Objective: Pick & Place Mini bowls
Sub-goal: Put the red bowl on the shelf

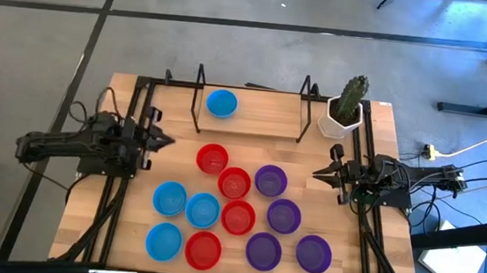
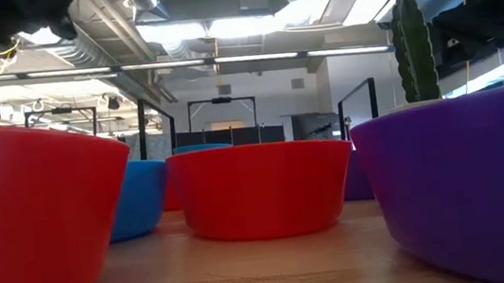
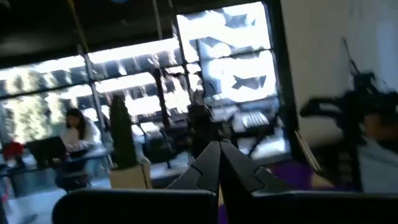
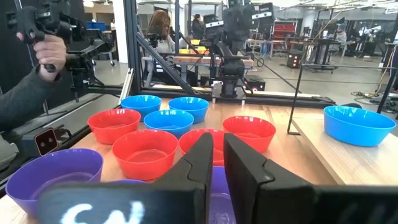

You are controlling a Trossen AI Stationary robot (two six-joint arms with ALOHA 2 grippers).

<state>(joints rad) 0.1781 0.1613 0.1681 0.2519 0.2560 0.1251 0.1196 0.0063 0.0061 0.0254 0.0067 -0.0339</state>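
Observation:
Several mini bowls in red, blue and purple sit upright on their bases, clustered on the wooden table's near half. One more blue bowl stands on a raised wooden shelf at the far side and shows in the right wrist view. My left gripper is shut and empty at the left edge, pointing toward the cluster. At the right edge my right gripper points level at the bowls, its fingers a narrow gap apart with nothing between them.
A white pot with a cactus stands at the far right corner beside the shelf. Black frame rails run along both table sides. Beyond the near edge a person's hand holds a device. Bare wood lies between the shelf and the cluster.

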